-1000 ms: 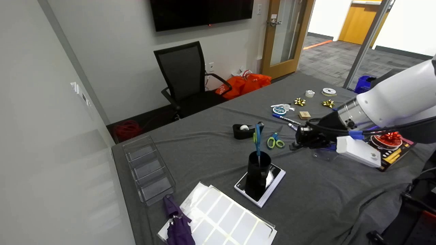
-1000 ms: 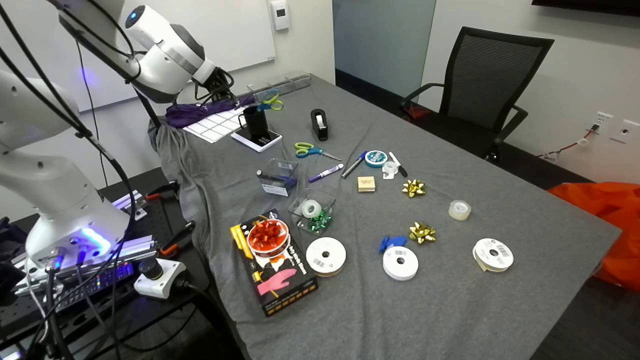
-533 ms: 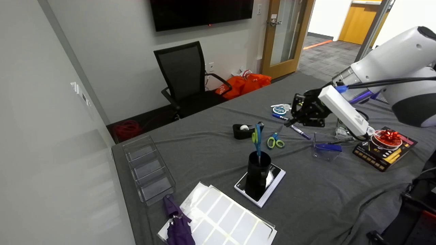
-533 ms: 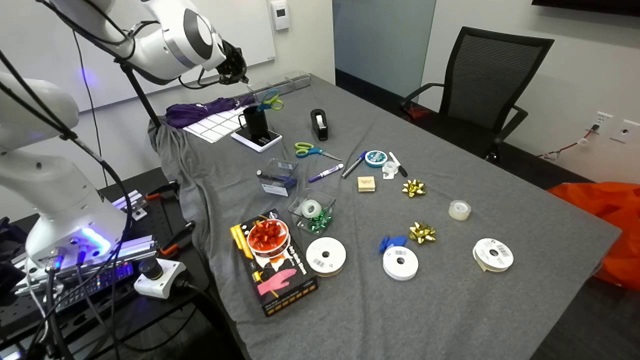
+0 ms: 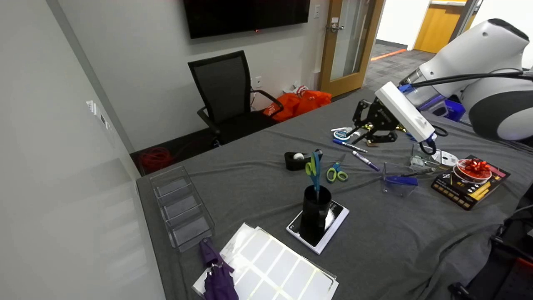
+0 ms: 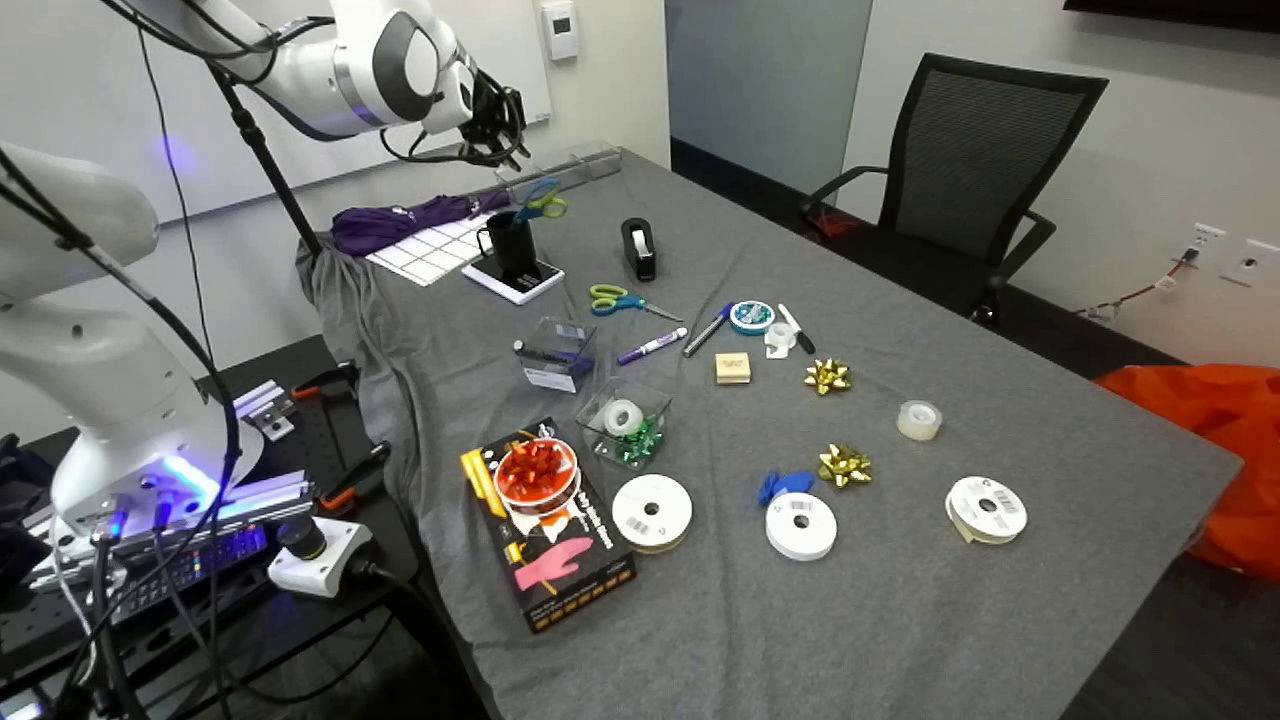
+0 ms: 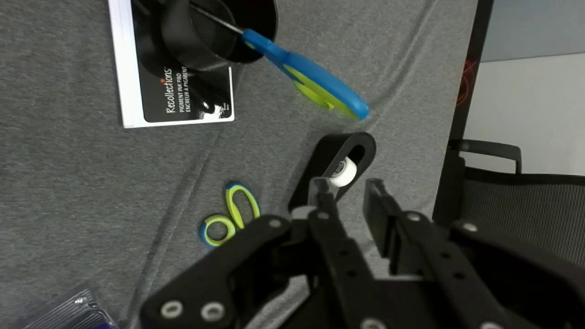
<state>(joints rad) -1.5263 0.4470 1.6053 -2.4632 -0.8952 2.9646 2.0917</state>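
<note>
My gripper (image 7: 348, 185) is open and empty, with a moderate gap between its fingers. It is above the table in both exterior views (image 5: 353, 138) (image 6: 518, 160). In the wrist view a black tape dispenser (image 7: 311, 171) with a white roll lies beyond the fingertips, apart from them and partly covered by one finger. Blue and green scissors (image 7: 237, 208) lie on the cloth beside it, blades hidden by the gripper. A second pair of scissors (image 7: 315, 82) stands tilted in a black mug (image 7: 196, 41). The mug stands on a black and white ink pad (image 7: 183, 98).
A clear divided tray (image 5: 183, 212), label sheets (image 5: 270, 266) and a purple umbrella (image 5: 218, 275) lie at one end. Markers (image 6: 652, 346), clear boxes (image 6: 556, 352), gold bows (image 6: 827, 376), ribbon spools (image 6: 800, 526) and a black box (image 6: 560, 590) spread over the grey table.
The arm has lifted and the gripper has turned, moving up in an exterior view and to the right in the other. The objects on the table stay in place.
</note>
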